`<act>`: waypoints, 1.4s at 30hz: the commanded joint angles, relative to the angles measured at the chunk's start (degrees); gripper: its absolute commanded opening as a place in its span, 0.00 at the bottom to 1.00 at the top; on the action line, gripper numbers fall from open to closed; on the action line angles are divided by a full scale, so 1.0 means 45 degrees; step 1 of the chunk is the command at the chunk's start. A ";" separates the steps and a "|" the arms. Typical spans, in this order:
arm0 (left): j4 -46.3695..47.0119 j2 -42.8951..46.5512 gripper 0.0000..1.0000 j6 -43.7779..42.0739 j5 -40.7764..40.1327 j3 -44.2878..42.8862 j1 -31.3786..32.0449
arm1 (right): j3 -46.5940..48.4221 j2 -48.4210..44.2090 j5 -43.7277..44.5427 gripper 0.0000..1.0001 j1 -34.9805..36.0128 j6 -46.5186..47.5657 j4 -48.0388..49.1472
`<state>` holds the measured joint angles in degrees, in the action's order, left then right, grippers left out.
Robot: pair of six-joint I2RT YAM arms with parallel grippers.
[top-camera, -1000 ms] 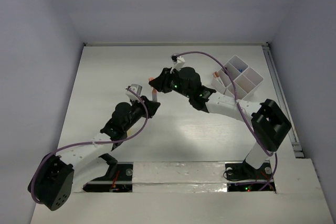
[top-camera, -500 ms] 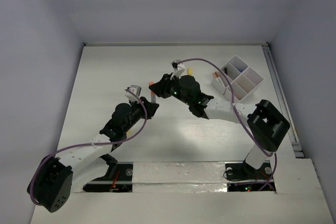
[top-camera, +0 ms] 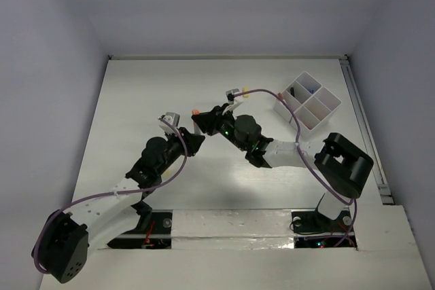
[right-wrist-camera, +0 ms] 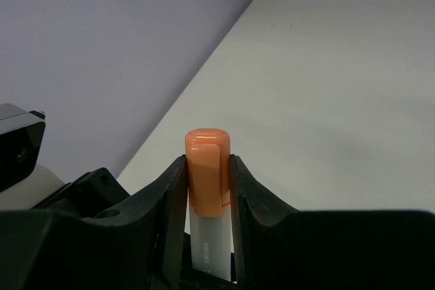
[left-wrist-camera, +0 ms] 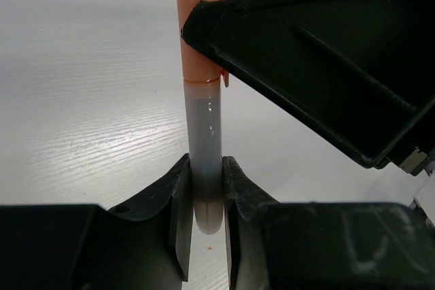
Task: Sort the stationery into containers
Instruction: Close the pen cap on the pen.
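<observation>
The orange-capped grey tube (left-wrist-camera: 204,127) is held between both grippers above the table. My left gripper (left-wrist-camera: 205,188) is shut on its grey lower end. My right gripper (right-wrist-camera: 207,162) is shut on the orange cap (right-wrist-camera: 207,174); one of its fingers (left-wrist-camera: 326,66) fills the right of the left wrist view. In the top view the two grippers meet at mid table, the left gripper (top-camera: 191,135) just below the right gripper (top-camera: 202,120), and the tube's orange tip (top-camera: 195,111) and part of its grey body show. The white organiser tray (top-camera: 325,109) stands at the far right.
A small yellow item (top-camera: 246,90) lies on the table behind the right wrist. The tray's far compartments hold a dark item (top-camera: 293,91) and a blue-tipped one (top-camera: 311,89). Purple cables loop over both arms. The table's right rail (top-camera: 363,127) runs beside the tray.
The right arm has folded down and towards the left arm, its wrist now lower over the tube. The left arm has drawn slightly nearer. The yellow item has come into view behind the right wrist.
</observation>
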<state>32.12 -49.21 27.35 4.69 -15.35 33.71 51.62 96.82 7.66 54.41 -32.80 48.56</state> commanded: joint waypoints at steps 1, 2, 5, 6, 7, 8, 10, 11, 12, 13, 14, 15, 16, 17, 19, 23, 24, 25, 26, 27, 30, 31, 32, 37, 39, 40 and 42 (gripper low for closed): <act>0.1378 0.0525 0.00 0.0054 -0.0339 -0.0064 -0.0012 | -0.0415 -0.0108 -0.0159 0.00 0.0428 -0.0250 0.0733; 0.1436 0.0545 0.00 0.0073 -0.0300 -0.0064 -0.0012 | -0.0493 -0.0108 -0.0198 0.00 0.0428 -0.0290 0.0791; 0.1515 0.0565 0.00 0.0113 -0.0261 -0.0064 -0.0012 | -0.0610 -0.0147 -0.0471 0.00 0.0428 -0.0407 0.0831; 0.1515 0.0565 0.00 0.0093 -0.0261 -0.0084 -0.0012 | -0.0611 -0.0167 -0.0762 0.00 0.0544 -0.0407 0.0773; 0.1515 0.0603 0.00 0.0093 -0.0261 -0.0103 -0.0012 | -0.0611 -0.0244 -0.0881 0.00 0.0545 -0.0446 0.0695; 0.1534 0.0642 0.00 0.0074 -0.0261 -0.0104 -0.0012 | -0.0707 -0.0303 -0.0940 0.00 0.0545 -0.0466 0.0540; 0.1534 0.0740 0.00 0.0054 -0.0280 -0.0123 -0.0012 | -0.0883 -0.0556 -0.1077 0.00 0.0545 -0.0544 0.0441; 0.1496 0.0798 0.00 0.0035 -0.0319 -0.0142 -0.0012 | -0.0923 -0.0654 -0.1155 0.00 0.0545 -0.0525 0.0228; 0.1476 0.0818 0.00 0.0035 -0.0339 -0.0181 -0.0012 | -0.0962 -0.0713 -0.1368 0.00 0.0545 -0.0524 0.0052; 0.1476 0.0838 0.00 0.0015 -0.0339 -0.0240 -0.0012 | -0.0924 -0.0810 -0.1486 0.00 0.0545 -0.0447 -0.0414; 0.1437 0.0838 0.00 0.0015 -0.0300 -0.0298 -0.0012 | -0.0962 -0.0850 -0.1623 0.00 0.0545 -0.0466 -0.0593; 0.1417 0.0838 0.00 0.0015 -0.0319 -0.0357 -0.0012 | -0.0962 -0.0889 -0.1702 0.00 0.0545 -0.0466 -0.0672; 0.1379 0.0838 0.00 0.0015 -0.0319 -0.0396 -0.0012 | -0.1098 -0.0909 -0.2012 0.00 0.0545 -0.0505 -0.0731; 0.1378 0.0838 0.00 -0.0004 -0.0319 -0.0435 -0.0012 | -0.1196 -0.0986 -0.2054 0.00 0.0545 -0.0582 -0.0828; 0.1242 0.0916 0.00 -0.0004 -0.0339 -0.0572 -0.0012 | -0.1585 -0.1026 -0.2210 0.00 0.0545 -0.0719 -0.0887; 0.1144 0.1092 0.00 0.0073 -0.0339 -0.0728 -0.0012 | -0.2308 -0.1065 -0.2483 0.00 0.0545 -0.1051 -0.1044; 0.1124 0.1111 0.00 0.0112 -0.0339 -0.0825 -0.0012 | -0.2465 -0.1104 -0.2542 0.00 0.0545 -0.1090 -0.1044; 0.1086 0.1112 0.00 0.0113 -0.0339 -0.0884 -0.0012 | -0.2659 -0.1104 -0.2581 0.00 0.0545 -0.1207 -0.1044; 0.1066 0.1092 0.00 0.0113 -0.0377 -0.0923 -0.0012 | -0.3009 -0.1124 -0.2639 0.00 0.0545 -0.1266 -0.1044; 0.1008 0.1092 0.00 0.0151 -0.0416 -0.1021 -0.0012 | -0.3187 -0.1163 -0.2659 0.00 0.0545 -0.1286 -0.1063; 0.1201 0.1014 0.00 0.0230 -0.0378 -0.1158 -0.0012 | -0.3850 -0.1221 -0.2640 0.00 0.0798 -0.1422 -0.1142; 0.1280 0.0859 0.00 0.0269 -0.0358 -0.1216 -0.0012 | -0.3988 -0.1222 -0.2640 0.00 0.0799 -0.1558 -0.1142; 0.1377 0.0858 0.00 0.0269 -0.0339 -0.1275 -0.0012 | -0.4125 -0.1241 -0.2640 0.00 0.0799 -0.1598 -0.1122; 0.1554 0.0253 0.00 0.0327 -0.0241 -0.1568 -0.0012 | -0.4653 -0.1105 -0.2562 0.00 0.1248 -0.1910 -0.1005; 0.1632 0.0174 0.00 0.0347 -0.0202 -0.1665 -0.0012 | -0.4712 -0.0929 -0.2581 0.00 0.1559 -0.2008 -0.0947; 0.1632 0.0155 0.00 0.0347 -0.0221 -0.1743 -0.0012 | -0.4790 -0.0851 -0.2581 0.00 0.1561 -0.2086 -0.0927; 0.1632 0.0116 0.00 0.0308 -0.0241 -0.1841 -0.0012 | -0.4849 -0.0676 -0.2601 0.00 0.1697 -0.2184 -0.0771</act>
<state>22.26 -50.00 27.49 15.62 -15.35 36.27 34.15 90.98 6.59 56.05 -42.13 54.92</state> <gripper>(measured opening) 0.153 0.328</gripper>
